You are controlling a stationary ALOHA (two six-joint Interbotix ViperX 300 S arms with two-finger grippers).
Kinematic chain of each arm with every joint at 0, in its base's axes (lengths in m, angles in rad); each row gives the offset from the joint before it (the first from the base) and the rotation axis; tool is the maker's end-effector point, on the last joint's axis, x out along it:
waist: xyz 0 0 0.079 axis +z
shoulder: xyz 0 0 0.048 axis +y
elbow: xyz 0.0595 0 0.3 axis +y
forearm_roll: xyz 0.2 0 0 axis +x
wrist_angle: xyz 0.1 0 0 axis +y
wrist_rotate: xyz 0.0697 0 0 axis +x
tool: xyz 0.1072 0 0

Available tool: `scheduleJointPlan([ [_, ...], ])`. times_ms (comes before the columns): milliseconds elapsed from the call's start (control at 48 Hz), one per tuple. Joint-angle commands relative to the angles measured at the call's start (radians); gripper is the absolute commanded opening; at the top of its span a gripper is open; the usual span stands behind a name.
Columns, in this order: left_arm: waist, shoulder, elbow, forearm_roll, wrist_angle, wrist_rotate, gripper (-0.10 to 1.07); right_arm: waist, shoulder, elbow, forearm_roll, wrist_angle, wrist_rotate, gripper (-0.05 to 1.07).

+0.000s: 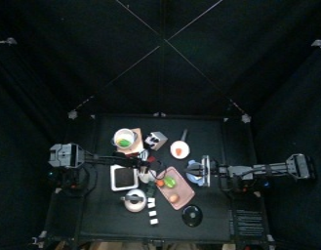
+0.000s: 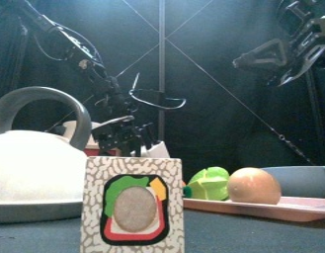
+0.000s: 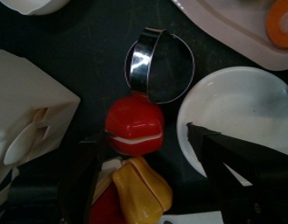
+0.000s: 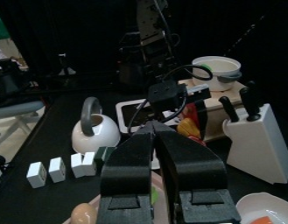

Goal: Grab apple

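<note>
Apple (image 3: 134,129), red, lying on the bench just past the tips of the left jaws, in line with the gap. Spread wide apart, touching nothing. Yellow toy food (image 3: 141,185) right against it. Right jaws pressed together, well away, holding nothing.

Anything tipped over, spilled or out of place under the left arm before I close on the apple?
Nothing stands out. The red apple lies whole just past the open left gripper's fingertips, beside a yellow toy, a metal ring and a white bowl. No spill shows.
</note>
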Motion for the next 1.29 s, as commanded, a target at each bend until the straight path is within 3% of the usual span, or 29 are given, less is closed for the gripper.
scheduleJointPlan([
  [0,0.018,-0.009,-0.026,0.005,-0.002,-0.003,1.03,-0.003,0.000,-0.009,0.002,-0.008,0.000,0.02],
  [396,0.020,0.000,-0.034,0.005,0.005,-0.005,1.01,-0.014,0.009,-0.009,0.002,-0.008,0.000,0.02],
  [750,0.021,0.005,-0.032,0.002,0.021,-0.005,0.78,-0.014,0.009,-0.009,0.002,-0.008,0.000,0.02],
  [1271,0.006,-0.018,-0.040,-0.038,0.009,-0.015,0.82,-0.014,0.012,-0.009,0.002,-0.008,0.002,0.02],
])
